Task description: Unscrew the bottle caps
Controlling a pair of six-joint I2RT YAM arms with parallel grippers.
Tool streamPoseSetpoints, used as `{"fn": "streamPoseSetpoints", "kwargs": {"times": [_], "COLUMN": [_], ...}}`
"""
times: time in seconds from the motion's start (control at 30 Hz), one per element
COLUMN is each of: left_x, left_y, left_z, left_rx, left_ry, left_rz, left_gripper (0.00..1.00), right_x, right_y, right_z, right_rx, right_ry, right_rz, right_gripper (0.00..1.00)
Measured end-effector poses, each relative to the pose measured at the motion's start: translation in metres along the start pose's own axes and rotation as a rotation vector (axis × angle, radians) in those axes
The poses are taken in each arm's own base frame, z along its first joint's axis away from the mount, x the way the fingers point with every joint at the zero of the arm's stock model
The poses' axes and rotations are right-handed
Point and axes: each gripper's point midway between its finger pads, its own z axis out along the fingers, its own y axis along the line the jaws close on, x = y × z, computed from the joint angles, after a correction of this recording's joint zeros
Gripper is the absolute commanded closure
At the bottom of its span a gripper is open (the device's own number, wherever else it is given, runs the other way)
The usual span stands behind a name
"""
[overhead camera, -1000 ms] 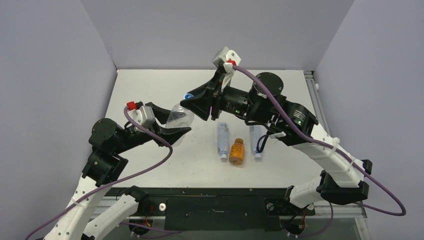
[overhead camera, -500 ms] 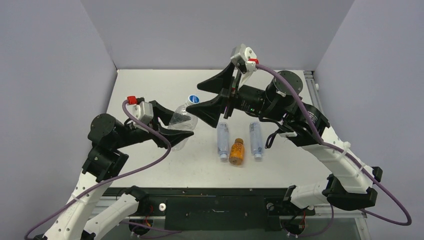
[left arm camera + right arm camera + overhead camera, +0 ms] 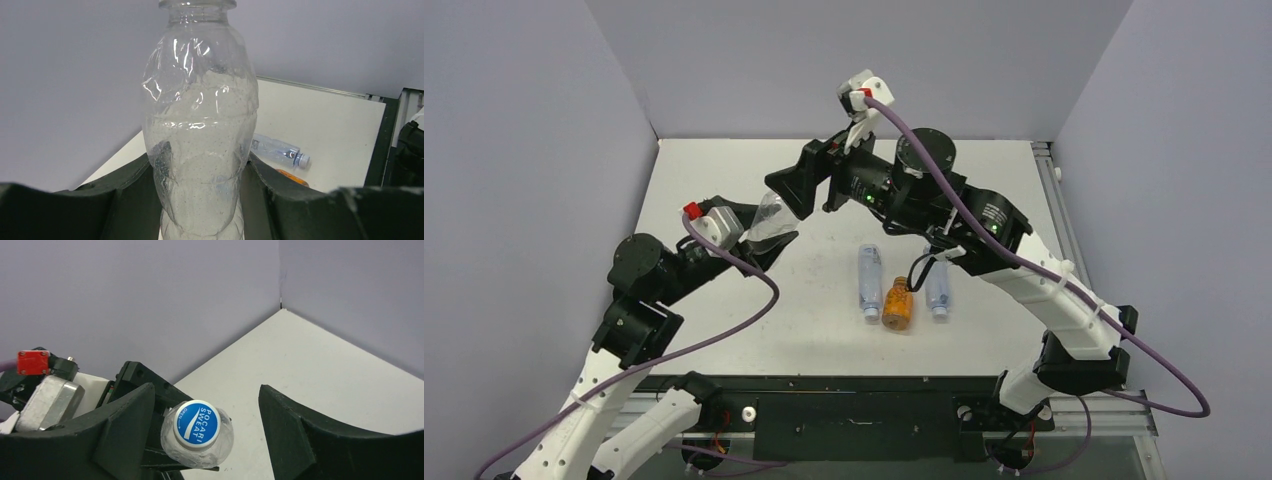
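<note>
— As we read from the near edge, how many bottles do we count?
— Four, each capped. Three lie on the table (image 3: pixel 824 340): two clear bottles (image 3: pixel 870 280) with blue labels flank one orange bottle (image 3: pixel 898 308). Beyond them, the left gripper (image 3: pixel 200 195) is clamped on a clear ribbed bottle (image 3: pixel 200 125) held above the table.
— And its cap (image 3: pixel 199 424)?
— Blue-topped, lettered POCARI SWEAT; the right gripper (image 3: pixel 206 400) stands spread, one finger either side, not touching.
</note>
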Motion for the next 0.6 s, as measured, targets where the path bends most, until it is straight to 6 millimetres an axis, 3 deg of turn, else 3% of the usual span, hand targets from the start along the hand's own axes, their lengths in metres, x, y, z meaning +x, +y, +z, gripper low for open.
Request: {"fn": "streamPoseSetpoints", "kwargs": {"times": [0.17, 0.2, 0.27, 0.33, 0.6], "left_x": [0.003, 0.003, 0.005, 0.005, 0.003], "left_y": [0.007, 0.008, 0.008, 0.008, 0.0], "left_z": [-0.002, -0.002, -0.003, -0.003, -0.003], "left_rx": [-0.037, -0.042, -0.047, -0.048, -0.006], "left_ry": [0.012, 0.013, 0.018, 0.017, 0.01], "left_rz": [0.024, 0.025, 0.026, 0.031, 0.009], "left_gripper": [1.0, 1.0, 1.0, 1.0, 1.0], "right_x": [0.029, 0.031, 0.032, 0.031, 0.031], "right_y": [-0.002, -0.002, 0.0, 0.001, 0.01], "right_z": [0.016, 0.016, 0.016, 0.016, 0.007], "right_rx": [0.017, 0.019, 0.011, 0.009, -0.066], "right_ry": [0.079, 0.086, 0.087, 0.087, 0.083], "right_rz": [0.014, 0.018, 0.028, 0.028, -0.006], "right_gripper": [0.66, 0.78, 0.91, 0.99, 1.0]}}
